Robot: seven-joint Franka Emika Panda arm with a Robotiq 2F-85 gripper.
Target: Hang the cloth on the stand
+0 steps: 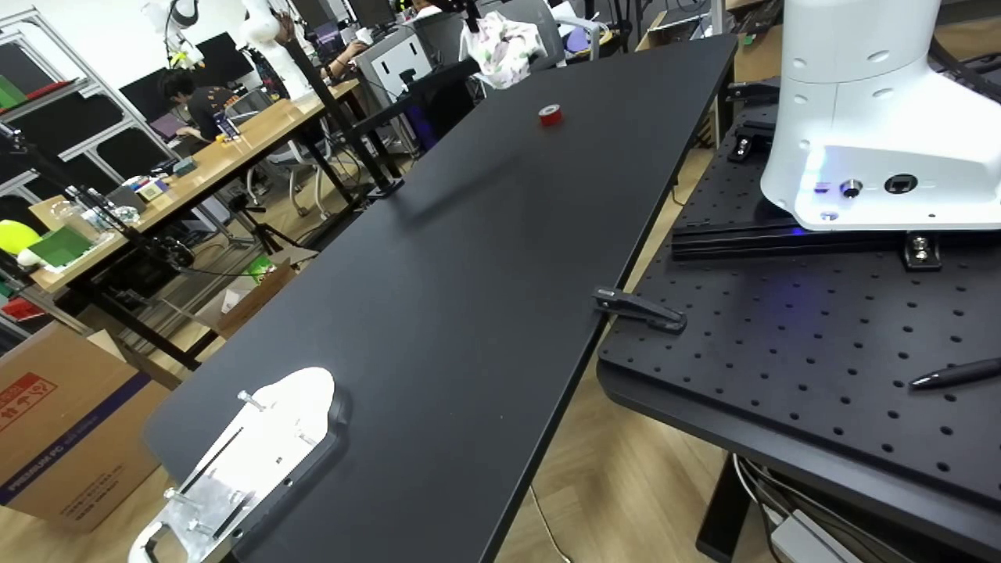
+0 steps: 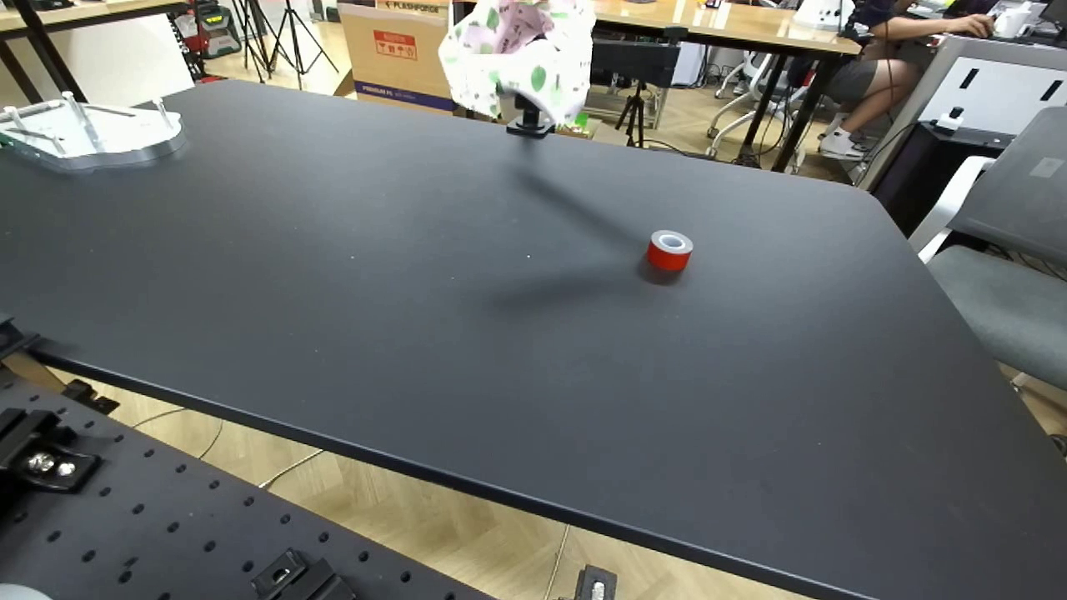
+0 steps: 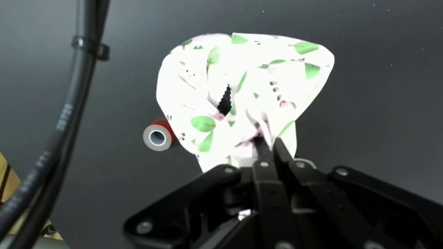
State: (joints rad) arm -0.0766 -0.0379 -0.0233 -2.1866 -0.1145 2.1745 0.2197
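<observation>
The cloth (image 1: 504, 47) is white with green leaves and pink marks. It hangs bunched in the air over the far table end, and also shows in an exterior view (image 2: 525, 62) and the wrist view (image 3: 249, 76). My gripper (image 3: 269, 147) is shut on it, with folds between the fingertips. In an exterior view only a dark part of the gripper (image 1: 469, 14) shows at the top edge. The black stand (image 1: 336, 109) has a pole fixed at the table edge and a side arm reaching near the cloth. Elsewhere the cloth hides its pole above the base (image 2: 529, 125).
A red tape roll (image 2: 669, 250) lies on the black table (image 2: 375, 333), left of the cloth in the wrist view. A silver plate with pegs (image 1: 266, 438) lies at one table end. The white robot base (image 1: 876, 117) stands beside the table. A cable (image 3: 65, 114) crosses the wrist view.
</observation>
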